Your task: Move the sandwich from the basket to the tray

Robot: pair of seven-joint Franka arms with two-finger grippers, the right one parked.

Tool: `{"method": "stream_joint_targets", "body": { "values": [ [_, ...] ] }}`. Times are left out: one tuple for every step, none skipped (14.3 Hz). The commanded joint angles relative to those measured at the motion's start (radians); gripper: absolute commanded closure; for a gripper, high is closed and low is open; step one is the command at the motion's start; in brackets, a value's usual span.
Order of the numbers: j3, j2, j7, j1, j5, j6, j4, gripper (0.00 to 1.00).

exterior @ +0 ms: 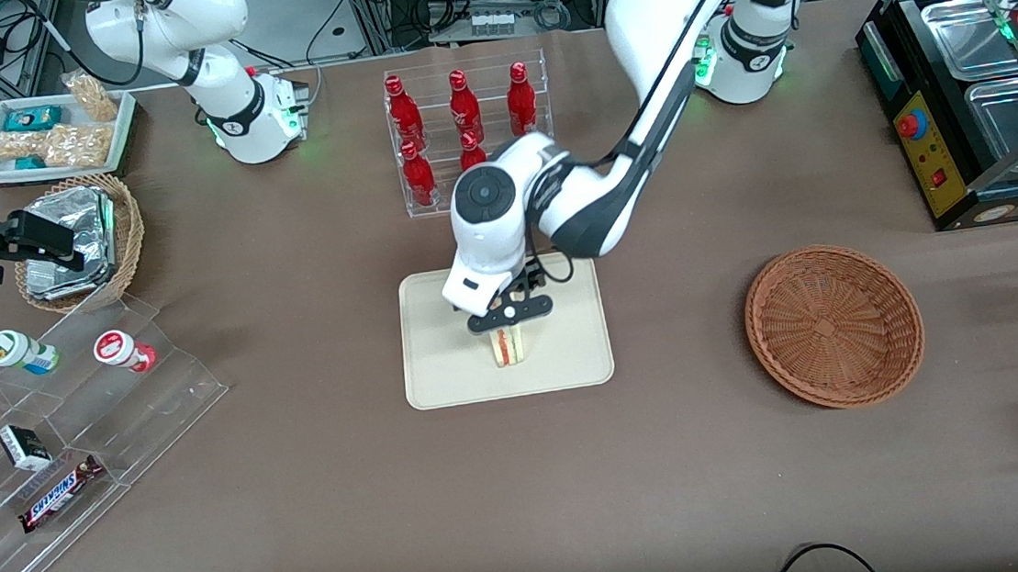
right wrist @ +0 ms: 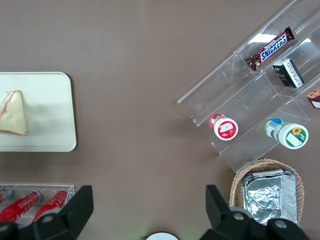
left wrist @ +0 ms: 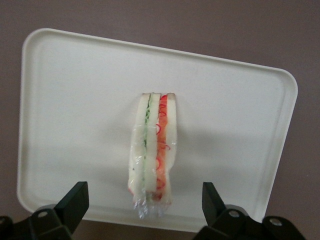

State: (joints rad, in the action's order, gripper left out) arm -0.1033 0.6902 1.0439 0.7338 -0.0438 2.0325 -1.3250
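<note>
- Your gripper (exterior: 509,321) hangs over the tray (exterior: 443,375), its fingers (left wrist: 75,200) spread wide with the sandwich (left wrist: 152,150) below them, touching neither.
- The sandwich stands on edge on the tray, released, near the tray's middle.
- The basket (exterior: 833,325) sits well apart from the tray, toward the working arm's end of the table, with nothing in it.
- A rack of red bottles (exterior: 460,110) stands farther from the front camera than the tray.
</note>
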Motion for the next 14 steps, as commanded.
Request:
{"method": "stream_joint_targets", "body": {
  "values": [
    [0.004,-0.096,0.02,-0.034,-0.016,-0.104,-0.06,0.0],
    [0.004,-0.121,0.019,-0.056,-0.018,-0.151,-0.078,0.0],
    [0.004,-0.152,0.012,-0.095,-0.015,-0.182,-0.103,0.0],
    [0.002,-0.19,-0.01,-0.147,-0.015,-0.182,-0.147,0.0],
    [0.002,-0.217,-0.056,-0.174,-0.011,-0.179,-0.189,0.0],
    [0.002,-0.241,-0.097,-0.201,-0.01,-0.179,-0.218,0.0],
    [0.002,-0.27,-0.144,-0.247,-0.011,-0.179,-0.258,0.0],
    [0.002,-0.308,-0.198,-0.284,-0.007,-0.181,-0.301,0.0],
    [0.002,-0.355,-0.267,-0.318,-0.002,-0.181,-0.35,0.0],
    [0.002,-0.411,-0.344,-0.362,-0.001,-0.185,-0.403,0.0],
    [0.002,-0.461,-0.411,-0.397,-0.001,-0.19,-0.446,0.0],
    [0.002,-0.515,-0.486,-0.436,0.001,-0.207,-0.486,0.0],
    [0.002,-0.55,-0.554,-0.473,-0.001,-0.242,-0.499,0.0],
    [0.002,-0.575,-0.632,-0.512,-0.001,-0.292,-0.496,0.0]
  ]
}}
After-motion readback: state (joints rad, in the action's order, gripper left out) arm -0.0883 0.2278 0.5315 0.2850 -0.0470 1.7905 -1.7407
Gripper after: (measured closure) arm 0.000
